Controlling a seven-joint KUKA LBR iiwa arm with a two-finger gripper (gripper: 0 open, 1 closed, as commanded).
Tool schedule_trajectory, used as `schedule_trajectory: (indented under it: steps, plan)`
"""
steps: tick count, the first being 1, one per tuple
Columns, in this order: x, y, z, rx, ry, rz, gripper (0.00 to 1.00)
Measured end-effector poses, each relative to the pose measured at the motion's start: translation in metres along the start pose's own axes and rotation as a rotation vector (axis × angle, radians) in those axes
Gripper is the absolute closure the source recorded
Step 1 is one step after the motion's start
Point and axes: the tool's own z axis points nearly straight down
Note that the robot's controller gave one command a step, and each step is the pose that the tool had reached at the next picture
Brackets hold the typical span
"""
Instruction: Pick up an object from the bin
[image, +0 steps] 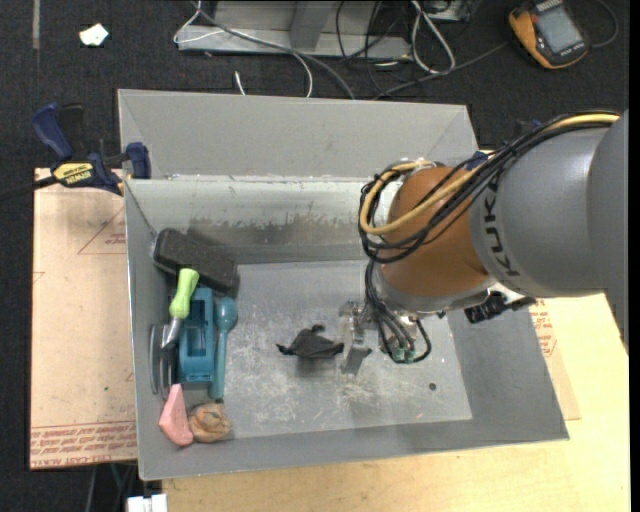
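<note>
a small black thing of ragged shape (312, 347) lies on the floor of the grey bin (410, 400), near its middle. its right end is just beside the gripper (354, 345), perhaps touching it; the gripper is low over the floor, and whether it is open or closed cannot be told. above it sit the orange wrist cover (430, 250), looped with yellow and black cables, and the grey arm (560, 220). well apart, along the left wall, lies a heap: a dark grey block (195, 262), a green handle (185, 292), a blue plastic thing (203, 345), a pink piece (175, 416) and a tan lump (211, 424).
</note>
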Motion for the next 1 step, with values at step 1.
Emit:
schedule_trajectory:
  steps: [1]
  plan:
    - [0.0058,-0.0001,-0.0981,0.000,0.004,0.050,1.00]
